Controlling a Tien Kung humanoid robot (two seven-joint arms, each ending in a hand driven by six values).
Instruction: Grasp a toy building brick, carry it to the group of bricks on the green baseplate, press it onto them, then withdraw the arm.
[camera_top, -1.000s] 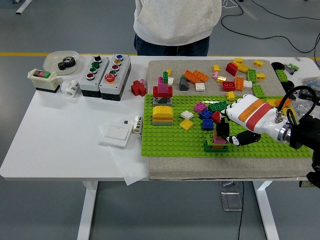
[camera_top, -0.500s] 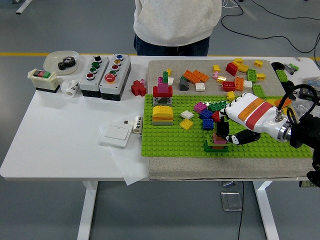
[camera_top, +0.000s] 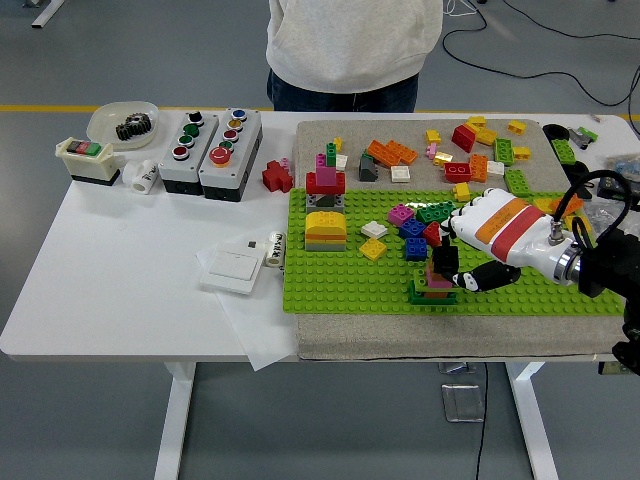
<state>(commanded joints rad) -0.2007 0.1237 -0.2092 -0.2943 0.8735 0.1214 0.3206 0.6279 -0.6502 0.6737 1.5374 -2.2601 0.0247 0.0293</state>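
- Along the table's (camera_top: 120, 280) far left edge, a switch box (camera_top: 87, 162), a bowl (camera_top: 122, 122) holding a gear (camera_top: 132, 126), and two button boxes (camera_top: 210, 147) are set side by side.
- A white plate (camera_top: 232, 267) is laid on paper near the table's middle, just left of the baseplate (camera_top: 340, 285).
- A red brick (camera_top: 276, 177) is seen off the baseplate's far left corner.
- On the baseplate's left part, a red-and-green stack (camera_top: 326, 178) and a yellow stack (camera_top: 325, 229) are stood.
- A person (camera_top: 355, 45) is stood at the table's far edge.
- Loose bricks (camera_top: 470, 145) are scattered on the mat beyond the baseplate's far edge.
- The brick group (camera_top: 432, 288) is placed near the baseplate's near edge, right of centre.
- The right hand (camera_top: 478, 250) is held over the group, its dark fingers (camera_top: 445, 258) closed on the pink brick (camera_top: 437, 271) atop it.
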